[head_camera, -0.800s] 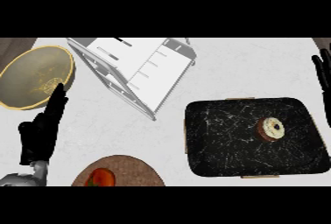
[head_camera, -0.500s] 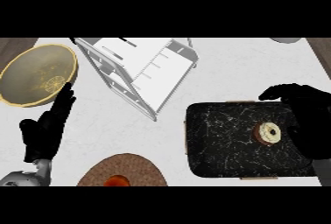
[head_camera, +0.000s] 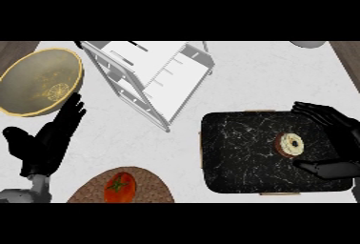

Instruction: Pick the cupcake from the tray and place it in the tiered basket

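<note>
Pale speckled counter (head_camera: 246,81) under everything, darker wood strips at the far corners. Largest on it: a dark marbled tray (head_camera: 246,152) at right, holding one small cupcake (head_camera: 291,144) right of its middle. Next, the white wire tiered basket (head_camera: 151,76), top centre, tilted, with nothing visible inside. Then a yellowish bowl (head_camera: 38,83) at top left, a faint pattern on its inner wall. Then a brown round plate (head_camera: 141,188) at the bottom edge, carrying a red tomato (head_camera: 118,187). Right hand (head_camera: 336,140) over the tray's right side, opened wide, fingers and thumb bracketing the cupcake, not closed on it. Left hand (head_camera: 49,140) beside the bowl, fingers straight, resting.
</note>
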`<move>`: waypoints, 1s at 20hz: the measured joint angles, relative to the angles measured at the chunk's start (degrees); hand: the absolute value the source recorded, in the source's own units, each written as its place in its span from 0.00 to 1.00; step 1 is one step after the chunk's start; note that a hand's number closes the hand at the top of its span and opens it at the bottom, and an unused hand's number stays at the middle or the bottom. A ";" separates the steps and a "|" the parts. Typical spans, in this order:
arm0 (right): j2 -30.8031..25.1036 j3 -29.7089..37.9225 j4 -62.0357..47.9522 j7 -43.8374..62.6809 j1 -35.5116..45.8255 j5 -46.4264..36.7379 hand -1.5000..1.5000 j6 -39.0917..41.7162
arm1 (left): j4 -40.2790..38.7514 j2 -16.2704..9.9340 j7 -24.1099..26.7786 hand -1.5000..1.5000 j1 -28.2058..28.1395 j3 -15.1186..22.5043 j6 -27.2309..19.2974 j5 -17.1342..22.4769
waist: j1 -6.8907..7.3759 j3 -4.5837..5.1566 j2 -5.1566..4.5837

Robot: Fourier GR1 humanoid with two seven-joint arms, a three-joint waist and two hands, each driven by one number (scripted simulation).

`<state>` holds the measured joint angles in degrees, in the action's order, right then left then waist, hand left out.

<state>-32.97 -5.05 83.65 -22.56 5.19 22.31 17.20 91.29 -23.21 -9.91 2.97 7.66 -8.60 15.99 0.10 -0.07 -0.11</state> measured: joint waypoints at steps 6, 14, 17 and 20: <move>-10.93 3.70 0.14 -3.19 2.55 -9.62 0.00 1.44 | -1.01 0.17 -0.19 0.50 0.47 -0.62 1.49 0.74 | -0.18 0.08 0.16; -27.00 -1.12 6.88 -2.21 2.54 -25.38 0.00 8.45 | -2.07 0.54 0.26 0.50 0.81 -1.04 1.96 0.49 | -0.35 0.18 0.23; -29.09 -2.36 10.89 0.05 1.47 -28.11 0.00 10.88 | -0.98 0.52 0.95 0.50 -0.97 -1.31 2.62 0.35 | -0.28 0.14 0.28; -28.21 -1.75 15.53 4.72 0.31 -29.08 0.00 12.54 | -1.06 1.02 0.04 0.50 -0.51 -2.06 2.73 -0.16 | -0.37 0.14 0.27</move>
<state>-61.18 -6.80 99.18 -17.84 5.51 -6.77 29.74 90.24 -22.19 -9.87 2.47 5.60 -5.87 15.82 -0.27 0.07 0.16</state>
